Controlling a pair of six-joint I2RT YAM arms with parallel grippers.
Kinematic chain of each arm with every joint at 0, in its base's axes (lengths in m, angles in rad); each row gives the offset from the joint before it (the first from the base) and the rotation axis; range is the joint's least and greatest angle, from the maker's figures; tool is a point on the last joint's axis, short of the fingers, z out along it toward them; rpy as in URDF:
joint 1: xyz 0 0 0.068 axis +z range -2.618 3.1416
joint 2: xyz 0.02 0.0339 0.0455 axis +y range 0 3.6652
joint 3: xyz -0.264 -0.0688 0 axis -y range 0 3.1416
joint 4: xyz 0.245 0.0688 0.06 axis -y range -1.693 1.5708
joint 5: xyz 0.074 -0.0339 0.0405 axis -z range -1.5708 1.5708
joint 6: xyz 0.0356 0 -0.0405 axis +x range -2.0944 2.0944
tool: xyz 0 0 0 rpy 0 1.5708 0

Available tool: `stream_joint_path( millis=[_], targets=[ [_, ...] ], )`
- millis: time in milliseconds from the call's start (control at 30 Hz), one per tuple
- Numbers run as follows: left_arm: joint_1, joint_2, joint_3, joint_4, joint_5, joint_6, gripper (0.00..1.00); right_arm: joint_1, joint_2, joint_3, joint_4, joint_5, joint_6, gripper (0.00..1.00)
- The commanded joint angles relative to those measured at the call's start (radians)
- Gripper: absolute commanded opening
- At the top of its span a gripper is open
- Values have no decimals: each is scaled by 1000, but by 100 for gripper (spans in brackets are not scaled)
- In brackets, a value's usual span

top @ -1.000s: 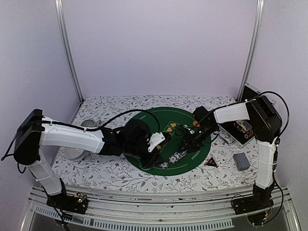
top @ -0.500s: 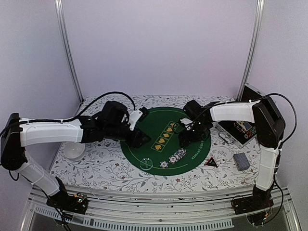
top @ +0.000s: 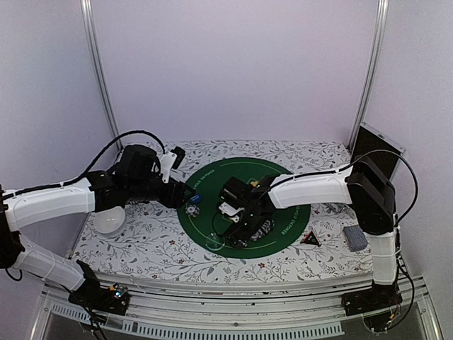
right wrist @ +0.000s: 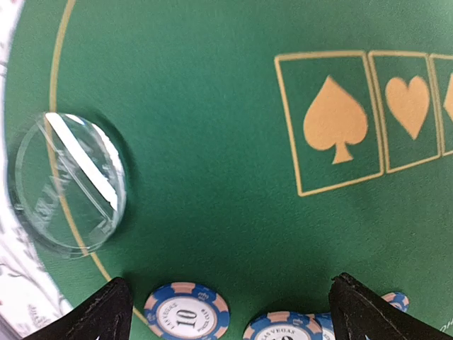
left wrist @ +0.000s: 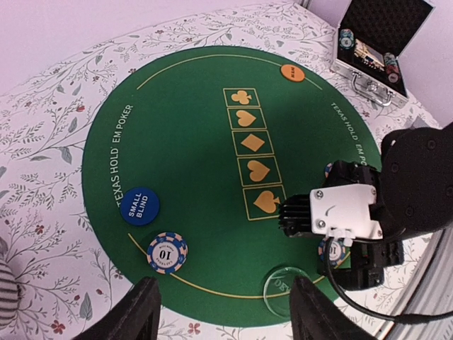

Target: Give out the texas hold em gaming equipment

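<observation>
The laying-out looks partly done: on the green mat (left wrist: 205, 170) the blue button (left wrist: 139, 206) sits at the left rim with a lone chip (left wrist: 168, 252) just below it, and the orange button (left wrist: 292, 72) lies at the upper rim, well apart from both. The left pincer (left wrist: 226, 297) hangs above that left side, jaws wide, nothing between them. The right pincer (right wrist: 230, 297) hovers low over the lower rim of the mat, jaws also wide and empty; in its wrist view more chips (right wrist: 186, 312) lie along the bottom edge of the frame, with a clear disc (right wrist: 71, 184) to their upper left on the gold line. The cards (top: 355, 237) rest on the bench (top: 141, 244) at lower right in the top view, off the mat and far from both arms, and the open case (left wrist: 382, 42) stands at upper right in the left wrist view. I judge the step in hand to be chip sharing, with the right arm about to take one. That calls for centring the jaws on a single chip, dropping to the felt, and closing on its edge without nudging its neighbours or the disc
</observation>
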Motion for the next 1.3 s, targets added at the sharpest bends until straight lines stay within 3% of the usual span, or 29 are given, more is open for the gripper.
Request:
stream_joint_path(
  millis=[0, 233, 467, 867, 1000, 1267],
  targets=[
    [14, -4, -17, 0, -3, 4, 64, 6, 45, 26, -66, 114, -14, 99],
    [16, 6, -13, 4, 3, 18, 65, 4, 15, -32, -113, 263, 12, 99],
    [16, 7, -14, 5, 6, 23, 65, -53, -15, -41, -137, 288, 41, 99],
    [16, 7, -18, 2, 7, 37, 65, -143, -79, -99, -84, 87, -35, 99],
    [16, 7, -21, 2, 8, 38, 65, -157, -111, -96, -54, -60, -100, 99],
    [16, 6, -23, 1, 25, 47, 65, -226, -266, -146, -23, -219, -173, 99]
  ],
)
